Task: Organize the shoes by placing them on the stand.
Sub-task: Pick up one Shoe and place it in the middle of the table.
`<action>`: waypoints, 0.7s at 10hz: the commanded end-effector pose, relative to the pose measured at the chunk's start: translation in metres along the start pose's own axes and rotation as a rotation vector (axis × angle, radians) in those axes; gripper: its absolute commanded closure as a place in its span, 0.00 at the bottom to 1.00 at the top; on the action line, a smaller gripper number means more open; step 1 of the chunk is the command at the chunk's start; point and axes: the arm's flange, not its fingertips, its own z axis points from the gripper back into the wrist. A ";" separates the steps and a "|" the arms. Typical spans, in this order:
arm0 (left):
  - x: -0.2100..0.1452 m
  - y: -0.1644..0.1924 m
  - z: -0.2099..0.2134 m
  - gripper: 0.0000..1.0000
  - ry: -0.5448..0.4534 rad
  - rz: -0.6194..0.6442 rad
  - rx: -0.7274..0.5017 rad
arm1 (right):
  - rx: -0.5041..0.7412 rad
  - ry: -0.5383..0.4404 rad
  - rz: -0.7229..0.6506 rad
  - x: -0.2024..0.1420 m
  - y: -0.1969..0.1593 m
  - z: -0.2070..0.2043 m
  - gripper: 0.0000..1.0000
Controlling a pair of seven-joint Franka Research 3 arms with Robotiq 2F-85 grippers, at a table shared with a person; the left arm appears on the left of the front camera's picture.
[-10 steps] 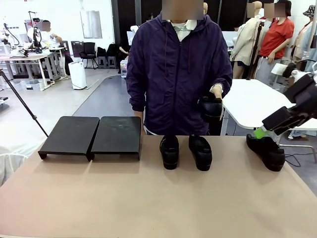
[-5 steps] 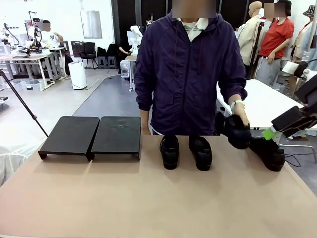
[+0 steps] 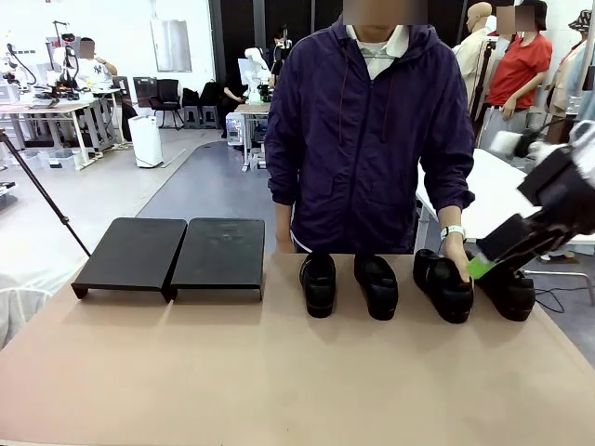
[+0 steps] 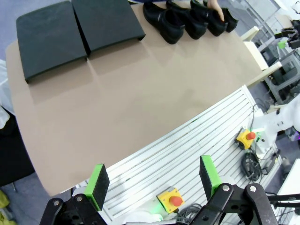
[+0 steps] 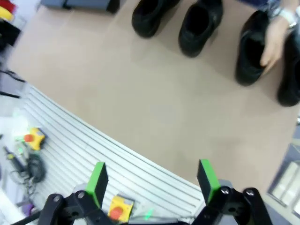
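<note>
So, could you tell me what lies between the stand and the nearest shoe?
Only bare tabletop, seen in the front view, separates the stand from the leftmost shoe.

Near half of tan desk (image 3: 279,372) bare: free passage. Far edge R: row of four glossy black leather shoes (image 3: 376,285); person's hand (image 3: 457,265) on 3rd blocks it. Far L: matte-black flat platforms (image 3: 172,253), tops free.

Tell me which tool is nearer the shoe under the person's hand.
Right. The right tool hangs on that shoe's side of the table; the left tool hangs off the near edge, far across.
</note>
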 end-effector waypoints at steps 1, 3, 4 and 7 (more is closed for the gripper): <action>0.000 -0.001 0.001 0.00 -0.002 -0.013 -0.014 | -0.065 0.056 -0.028 0.033 0.019 -0.019 0.00; 0.000 -0.001 0.001 0.00 -0.002 -0.013 -0.014 | -0.095 0.087 -0.016 0.077 0.051 -0.055 0.00; 0.000 -0.001 0.001 0.00 -0.002 -0.013 -0.014 | -0.082 0.102 -0.026 0.096 0.065 -0.070 0.00; 0.000 -0.001 0.001 0.00 -0.002 -0.013 -0.014 | -0.101 0.068 -0.090 0.110 0.079 -0.083 0.00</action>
